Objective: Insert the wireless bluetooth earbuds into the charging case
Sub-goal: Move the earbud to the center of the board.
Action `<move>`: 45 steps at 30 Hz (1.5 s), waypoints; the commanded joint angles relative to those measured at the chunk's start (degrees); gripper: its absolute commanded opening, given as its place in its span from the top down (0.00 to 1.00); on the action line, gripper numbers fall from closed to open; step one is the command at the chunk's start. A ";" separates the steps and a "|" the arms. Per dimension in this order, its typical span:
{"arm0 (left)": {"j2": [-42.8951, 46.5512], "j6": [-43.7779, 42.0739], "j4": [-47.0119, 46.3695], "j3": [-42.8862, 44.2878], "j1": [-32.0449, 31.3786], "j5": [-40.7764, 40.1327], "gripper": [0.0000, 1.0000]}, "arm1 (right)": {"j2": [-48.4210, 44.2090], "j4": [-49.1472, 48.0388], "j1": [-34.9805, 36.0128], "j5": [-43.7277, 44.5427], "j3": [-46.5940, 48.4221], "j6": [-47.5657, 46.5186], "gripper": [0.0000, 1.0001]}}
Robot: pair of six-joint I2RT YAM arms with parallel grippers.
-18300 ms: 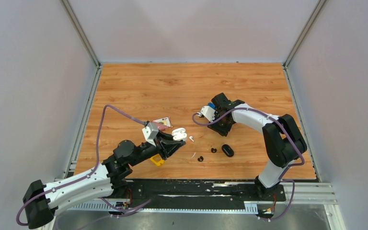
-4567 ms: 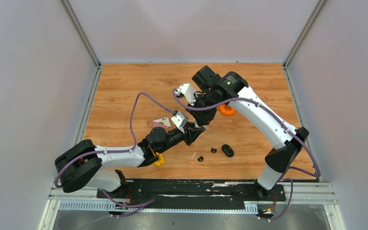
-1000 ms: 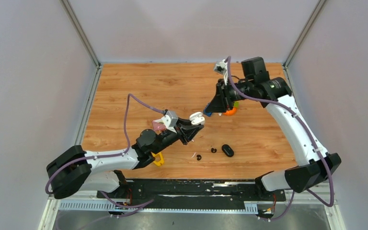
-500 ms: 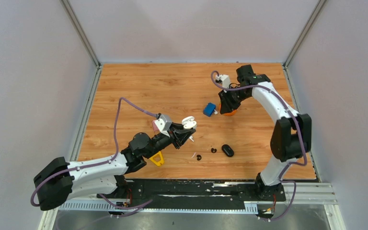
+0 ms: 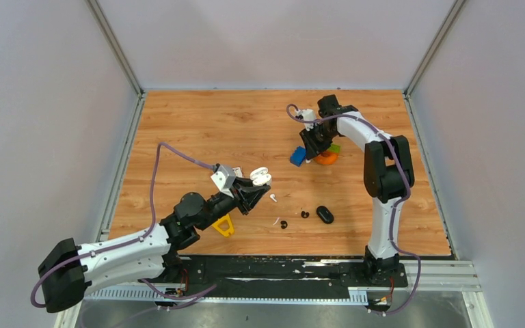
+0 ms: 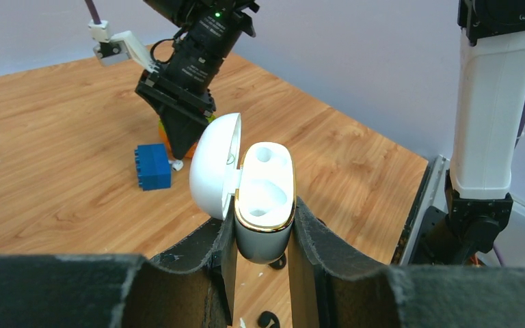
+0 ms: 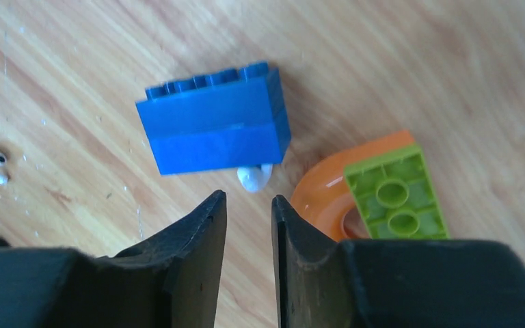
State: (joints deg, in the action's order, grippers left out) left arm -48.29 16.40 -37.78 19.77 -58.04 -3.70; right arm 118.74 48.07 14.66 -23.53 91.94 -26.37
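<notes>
My left gripper is shut on the white charging case and holds it upright above the table. Its lid is open and both gold-rimmed wells are empty. My right gripper is slightly open and empty, low over the table at the back right. A white earbud lies just past its tips, against a blue block. Another white earbud lies near the case. Two black earbuds lie at the front.
An orange curved piece carrying a green block sits right of the blue block. A black oval case lies beside the black buds. A yellow block is under my left arm. A thin white sliver lies nearby.
My right arm has come down from a raised pose to just above the blue block and orange piece. My left arm has drawn back to the left and nearer, still holding the open case.
</notes>
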 commanded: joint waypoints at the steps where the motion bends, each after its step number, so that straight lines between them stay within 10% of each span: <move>1: 1.31 -0.08 0.59 -0.66 -0.05 -1.02 1.00 | 2.48 -3.37 2.28 3.65 4.77 3.94 0.67; 21: 2.11 0.52 1.37 -1.23 -0.01 -0.71 1.00 | 3.67 -4.63 5.15 13.46 3.30 6.85 0.62; 30: 2.77 0.97 1.83 -1.65 -0.05 -0.70 1.00 | 2.05 -3.28 6.00 12.43 -0.11 3.84 0.76; 45: 4.54 1.61 3.21 -1.41 -0.04 0.07 1.00 | -10.63 1.90 16.33 0.93 -18.14 -26.02 0.81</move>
State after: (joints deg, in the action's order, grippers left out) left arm -44.53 17.41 -34.06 18.02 -58.04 -4.10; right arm 111.96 46.70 27.00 -18.55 77.62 -38.74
